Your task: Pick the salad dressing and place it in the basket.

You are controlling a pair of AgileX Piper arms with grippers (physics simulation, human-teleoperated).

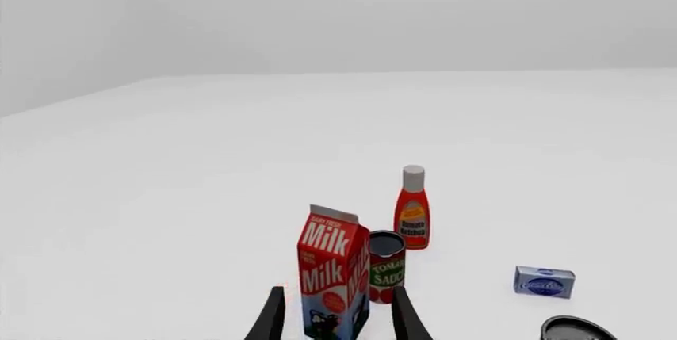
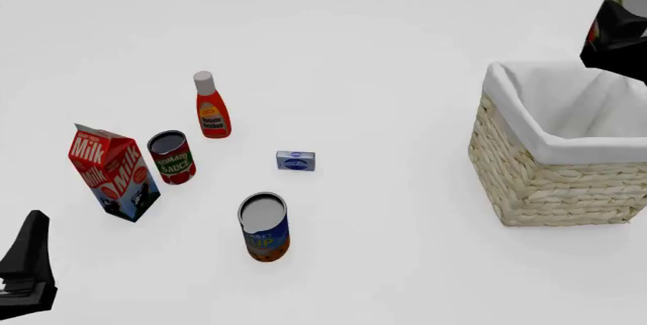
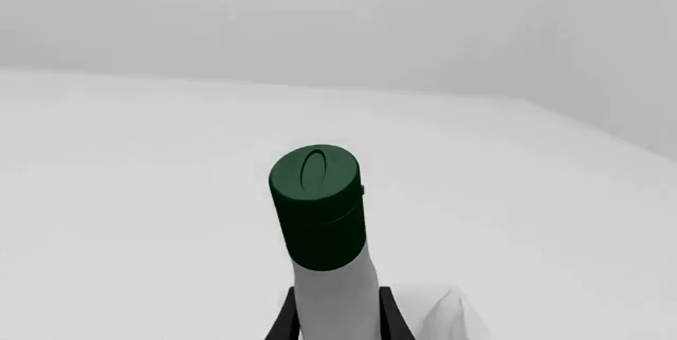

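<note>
White table (image 2: 404, 29) all round, bare grey backdrop. At three o'clock on it we note the basket (image 2: 536, 181), white lining folded over its rim, mouth open upward. Our right gripper (image 3: 335, 316) is clenched on the salad dressing (image 3: 317, 205): in the wrist view its fingers flank the white neck just below the dark green cap, bottle upright across them. From the front the dark gripper and part of the bottle show at the upper right edge, above the basket's far rim, so we judge the bottle is carried high for clearance before lowering in. Left gripper (image 1: 336, 320) sits idle near eight o'clock, fingers spread apart, framing the milk carton (image 2: 114, 172) without touching. Ketchup bottle (image 2: 210, 107), tomato sauce can (image 2: 172, 157) and soup can (image 2: 264, 228) stand upright, well apart from the basket.
</note>
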